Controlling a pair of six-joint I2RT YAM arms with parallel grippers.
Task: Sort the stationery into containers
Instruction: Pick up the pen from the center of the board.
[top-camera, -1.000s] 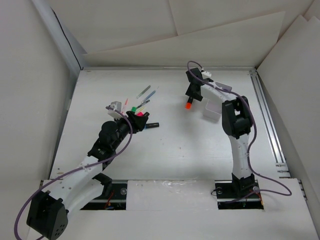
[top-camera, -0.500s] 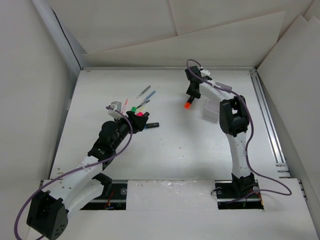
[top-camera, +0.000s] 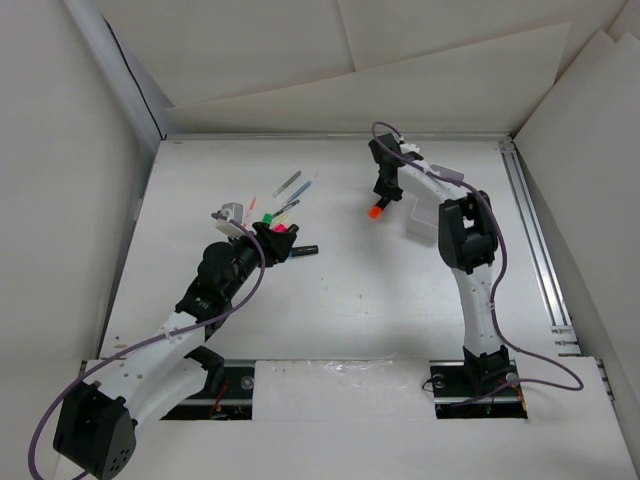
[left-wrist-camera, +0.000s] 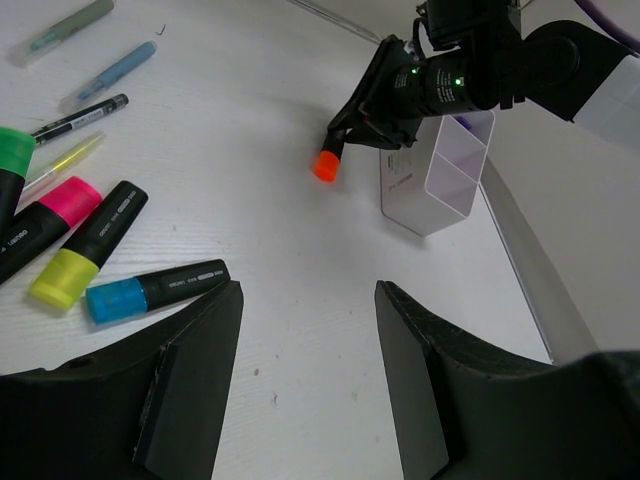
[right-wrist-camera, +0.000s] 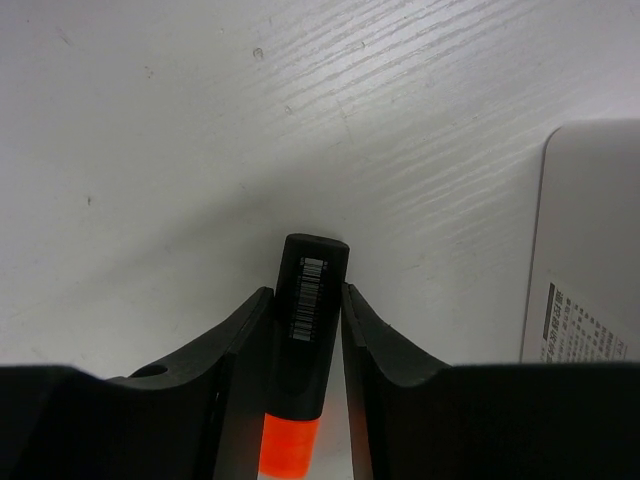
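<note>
The right pincer has its 2 fingers pressed on both sides of the orange highlighter, so it is closed tight on the black middle part. The highlighter is tilted. Seen from the top, its long side runs from far-right to near-left, with the orange end pointing near and left and the black end pointing back at the far side. It hangs low over the white table, just to the left of the box. I cannot tell if the orange end touches the table or floats a little above it. The box is pale with little rooms inside, and it stands upright beside the pincer. The left pincer is about half open and has nothing between its fingers. It hangs above the table near a bunch of other highlighters that lie flat, close together. The blue highlighter is closest to it, with its blue end to the left in the left wrist view. Next come the yellow highlighter, the pink highlighter and the green highlighter. Some thin pens lie farther off.
</note>
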